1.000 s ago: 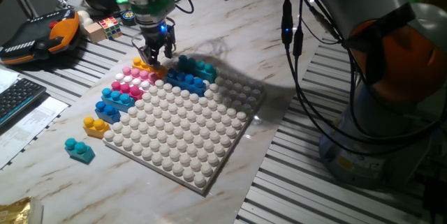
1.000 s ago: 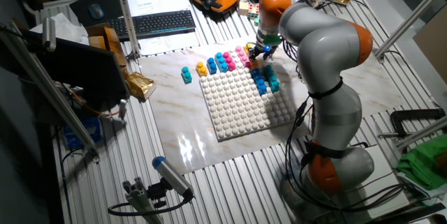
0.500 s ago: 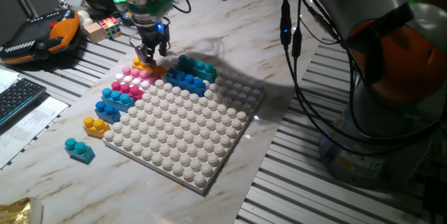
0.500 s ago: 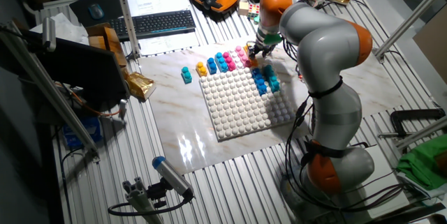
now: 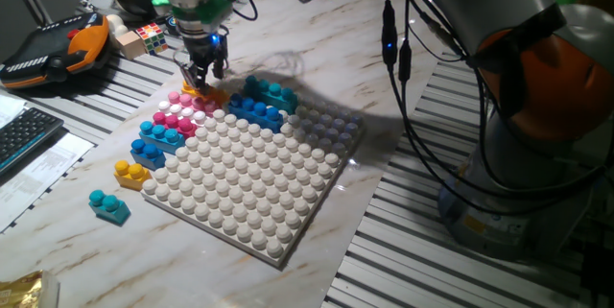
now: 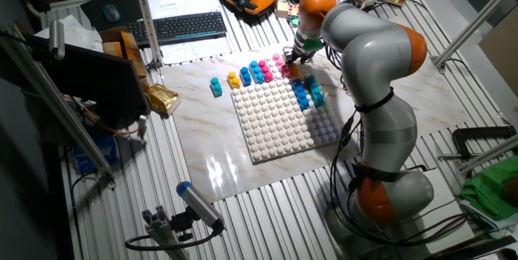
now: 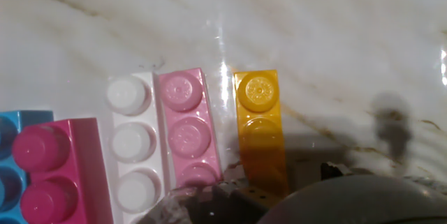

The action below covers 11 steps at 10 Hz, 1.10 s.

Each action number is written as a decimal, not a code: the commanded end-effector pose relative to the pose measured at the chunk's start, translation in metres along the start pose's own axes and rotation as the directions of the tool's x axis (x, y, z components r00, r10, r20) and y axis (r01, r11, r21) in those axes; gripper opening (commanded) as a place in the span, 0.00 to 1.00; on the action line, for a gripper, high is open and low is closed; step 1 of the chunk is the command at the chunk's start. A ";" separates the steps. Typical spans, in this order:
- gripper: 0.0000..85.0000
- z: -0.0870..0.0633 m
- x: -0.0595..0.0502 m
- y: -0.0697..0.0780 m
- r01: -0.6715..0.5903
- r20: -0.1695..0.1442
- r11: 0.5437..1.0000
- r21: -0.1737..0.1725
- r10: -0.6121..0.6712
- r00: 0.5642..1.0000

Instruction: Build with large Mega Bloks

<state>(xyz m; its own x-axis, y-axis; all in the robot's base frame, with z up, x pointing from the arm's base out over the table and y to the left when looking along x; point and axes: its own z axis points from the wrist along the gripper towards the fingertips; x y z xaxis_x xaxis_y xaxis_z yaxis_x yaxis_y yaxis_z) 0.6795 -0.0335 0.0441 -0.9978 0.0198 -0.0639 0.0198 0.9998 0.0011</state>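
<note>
My gripper hangs low over the far left corner of the white baseplate, just above a yellow brick lying on the marble; its fingers stand apart with the brick between them. In the hand view the yellow brick lies right of a light pink brick and a magenta brick. Pink bricks, blue bricks, another yellow brick and a teal brick line the plate's left edge. A blue brick and a teal brick sit at the far corner. The gripper also shows in the other fixed view.
A small puzzle cube and an orange-black teach pendant lie behind the gripper. A keyboard is at the left. The arm's base and hanging cables stand at the right.
The gripper has moved a little to the left and back, along the yellow brick. The bricks have not visibly moved.
</note>
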 end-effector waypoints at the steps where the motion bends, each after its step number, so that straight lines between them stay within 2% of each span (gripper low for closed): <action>1: 0.60 0.001 0.000 0.000 0.002 -0.004 1.000 -0.003 -0.002 1.000; 3: 0.40 0.004 0.002 0.003 0.023 -0.030 1.000 -0.013 -0.023 0.999; 5: 0.25 0.005 0.002 0.003 0.039 -0.051 0.999 -0.024 -0.040 0.998; 6: 0.29 0.004 0.002 0.003 0.047 -0.052 0.999 -0.022 -0.048 0.997; 8: 0.29 -0.004 0.001 0.000 0.054 -0.065 0.999 -0.006 -0.054 0.996; 10: 0.22 -0.020 0.001 -0.007 0.055 -0.082 0.998 -0.011 -0.056 0.995; 11: 0.18 -0.035 0.003 -0.012 0.043 -0.092 0.999 -0.013 -0.044 0.995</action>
<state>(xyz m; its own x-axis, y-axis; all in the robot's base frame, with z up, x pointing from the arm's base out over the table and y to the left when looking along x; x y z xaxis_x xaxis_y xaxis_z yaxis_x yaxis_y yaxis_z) 0.6736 -0.0449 0.0752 -0.9993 -0.0229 0.0284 -0.0225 0.9997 0.0136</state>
